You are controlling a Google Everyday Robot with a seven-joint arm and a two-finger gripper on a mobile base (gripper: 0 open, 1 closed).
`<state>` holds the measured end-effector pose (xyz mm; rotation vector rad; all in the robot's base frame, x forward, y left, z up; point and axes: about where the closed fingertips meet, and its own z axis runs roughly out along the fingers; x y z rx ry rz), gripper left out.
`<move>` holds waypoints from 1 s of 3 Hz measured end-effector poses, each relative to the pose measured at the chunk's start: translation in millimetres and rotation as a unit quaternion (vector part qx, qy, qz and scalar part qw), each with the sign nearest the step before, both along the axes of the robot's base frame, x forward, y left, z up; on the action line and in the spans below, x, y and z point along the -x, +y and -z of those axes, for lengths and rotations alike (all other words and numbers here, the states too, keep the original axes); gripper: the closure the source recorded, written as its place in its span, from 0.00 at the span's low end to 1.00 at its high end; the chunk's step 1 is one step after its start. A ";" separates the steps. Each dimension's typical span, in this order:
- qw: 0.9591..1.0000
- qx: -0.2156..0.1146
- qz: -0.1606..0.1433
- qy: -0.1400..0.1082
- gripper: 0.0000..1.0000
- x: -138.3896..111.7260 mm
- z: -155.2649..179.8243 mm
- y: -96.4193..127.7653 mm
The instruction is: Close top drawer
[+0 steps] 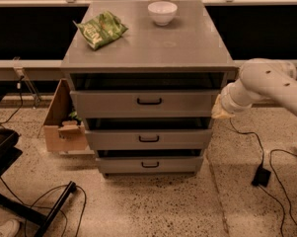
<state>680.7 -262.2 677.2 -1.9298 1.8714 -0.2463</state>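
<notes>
grey top drawer (145, 102) ajar; pincer (220, 110) at its right edge.

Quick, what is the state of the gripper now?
Gripper: state cannot be told; it is beside the right end of the top drawer front.

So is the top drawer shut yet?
Still open: the top drawer front stands slightly proud, with a dark gap above it. Pincer is by its side edge.

Single raised frontal view down onto the cabinet (187, 48), hand (220, 110) mid-right.
</notes>
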 end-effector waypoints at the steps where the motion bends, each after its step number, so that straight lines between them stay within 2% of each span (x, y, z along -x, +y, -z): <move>1: 0.998 0.064 0.009 0.025 0.92 69.1 -31.4 -15.6; 2: 0.988 0.142 0.031 0.049 1.00 122.8 -89.3 -30.6; 3: 0.974 0.208 0.072 0.050 1.00 158.5 -167.1 -46.1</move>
